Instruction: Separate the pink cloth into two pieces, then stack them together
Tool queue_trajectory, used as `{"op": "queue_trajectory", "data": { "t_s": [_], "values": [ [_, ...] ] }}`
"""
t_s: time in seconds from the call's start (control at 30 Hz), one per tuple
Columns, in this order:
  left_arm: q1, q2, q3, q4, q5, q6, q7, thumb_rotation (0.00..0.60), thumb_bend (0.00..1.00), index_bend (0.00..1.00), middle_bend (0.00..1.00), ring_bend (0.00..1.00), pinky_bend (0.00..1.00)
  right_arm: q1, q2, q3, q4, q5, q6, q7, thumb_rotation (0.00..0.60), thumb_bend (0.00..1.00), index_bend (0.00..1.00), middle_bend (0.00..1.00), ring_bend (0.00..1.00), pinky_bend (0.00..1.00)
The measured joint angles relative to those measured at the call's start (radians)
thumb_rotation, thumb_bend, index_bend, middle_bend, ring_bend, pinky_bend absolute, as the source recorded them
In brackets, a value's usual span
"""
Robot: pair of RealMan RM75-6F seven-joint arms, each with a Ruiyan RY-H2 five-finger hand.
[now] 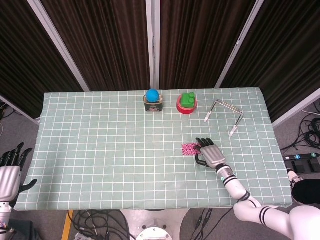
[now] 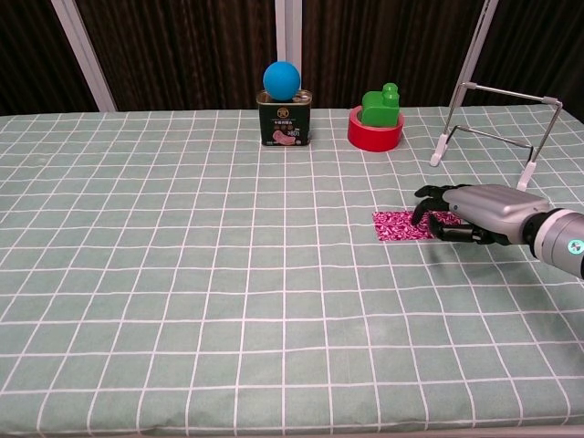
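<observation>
We see our right hand (image 2: 470, 214) pressing its fingertips on the pink cloth (image 2: 401, 225), fingers spread; our left hand (image 1: 10, 172) hangs open beyond the counter's (image 1: 100, 150) left edge.

A label with a round emblem and a pale band of print is seen on the dark green tin (image 2: 286, 119), but its characters cannot be made out. No other text, number or sign is found to be readable in either view.
</observation>
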Motion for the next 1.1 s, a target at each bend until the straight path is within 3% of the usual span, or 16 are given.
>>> {"op": "queue_trajectory", "data": {
  "t_s": [0.5, 1.1],
  "values": [
    [0.007, -0.006, 0.002, 0.019, -0.009, -0.005, -0.02, 0.6, 0.06, 0.18, 0.13, 0.13, 0.16, 0.063, -0.055, 0.019, -0.019, 0.01, -0.018, -0.053, 0.0, 0.62, 0.25, 0.0, 0.0, 0.0],
    [0.006, -0.013, 0.002, 0.023, 0.006, -0.001, -0.028, 0.6, 0.06, 0.18, 0.13, 0.13, 0.16, 0.01, 0.046, -0.011, -0.052, 0.04, 0.025, -0.048, 0.0, 0.62, 0.25, 0.0, 0.0, 0.0]
  ]
}}
